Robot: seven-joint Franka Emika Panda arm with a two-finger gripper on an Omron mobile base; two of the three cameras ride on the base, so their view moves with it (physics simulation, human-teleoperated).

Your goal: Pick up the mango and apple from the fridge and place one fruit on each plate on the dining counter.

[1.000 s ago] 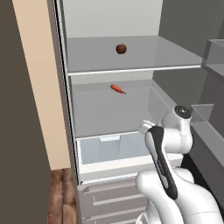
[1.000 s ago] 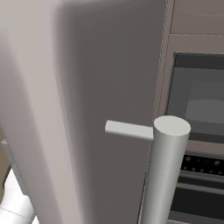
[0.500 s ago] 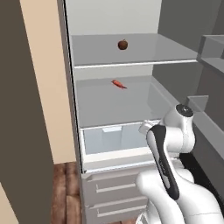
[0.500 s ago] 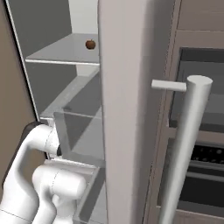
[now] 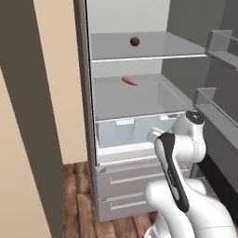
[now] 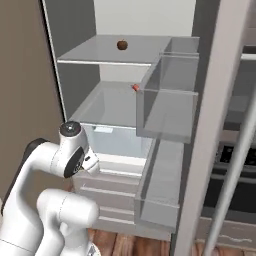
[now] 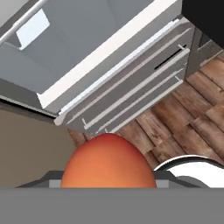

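Observation:
The orange mango (image 7: 108,162) sits right at the bottom of the hand view, with my gripper (image 7: 109,181) shut on it, above the wooden floor in front of the fridge (image 5: 88,93). The fingers are mostly hidden behind the fruit. The dark red apple (image 5: 135,41) (image 6: 122,45) lies on the fridge's upper shelf. My arm (image 5: 179,153) is folded low in front of the crisper drawer (image 5: 135,132). The plates and the dining counter are out of view.
A thin red pepper-like item (image 5: 129,82) (image 6: 135,87) lies on the middle shelf. Grey lower drawers (image 5: 130,179) (image 7: 131,96) sit under the crisper. The open fridge door with its bins (image 6: 165,115) and long handle (image 6: 235,170) stands at the right. A wall oven (image 6: 245,155) is behind it.
The whole picture has shifted in both base views, so the camera has moved; the right base view has come past the door to the shelves. The arm keeps its folded pose.

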